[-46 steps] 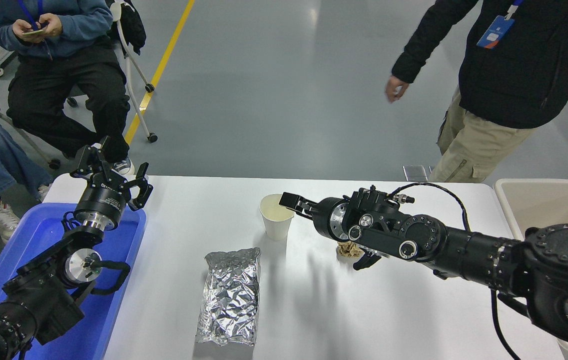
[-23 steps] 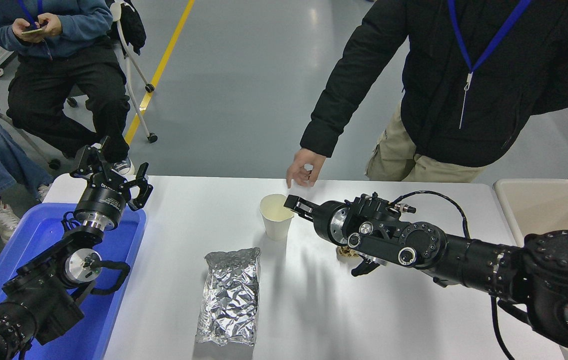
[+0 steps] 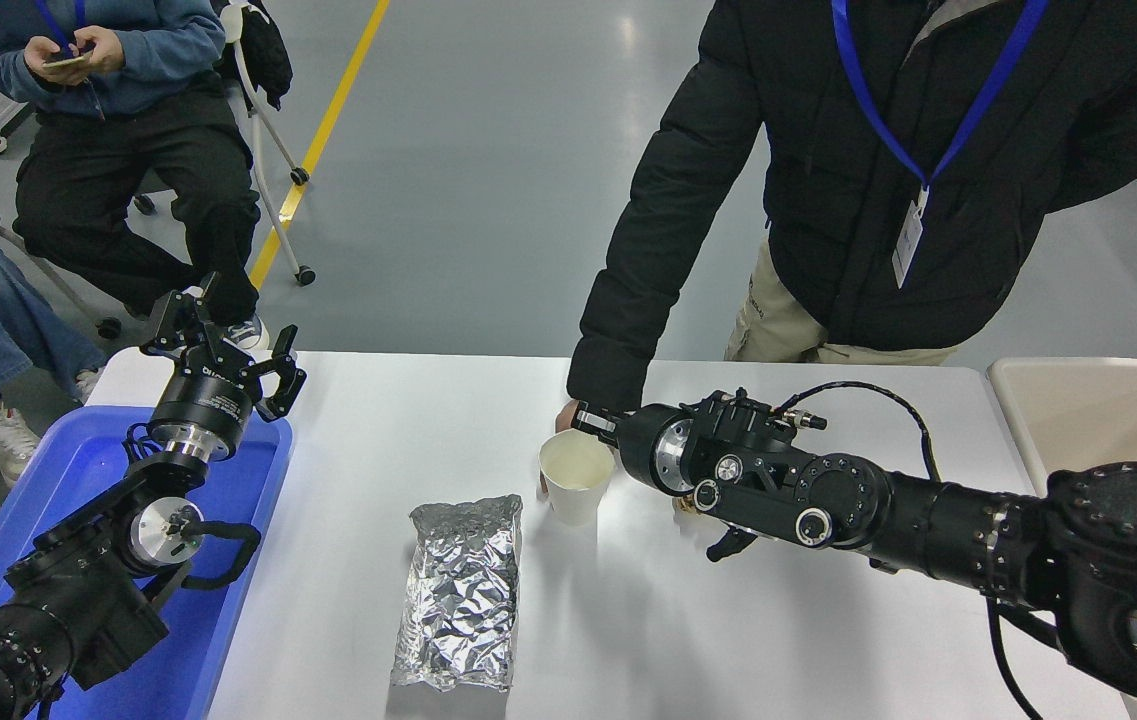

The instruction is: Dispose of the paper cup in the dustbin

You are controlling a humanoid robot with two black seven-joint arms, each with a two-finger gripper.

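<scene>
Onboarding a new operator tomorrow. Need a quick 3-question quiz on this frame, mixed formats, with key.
1. True or false: the paper cup lies tipped on its side.
2. Where is the foil bag relative to the cup? A) nearer the camera, toward picture left B) beyond it, at the table's far edge C) stacked on top of it
3. Besides the right end effector, what reaches down to the cup's far side?
Key: 1 false, it stands upright; 2 A; 3 a person's black sleeve.
</scene>
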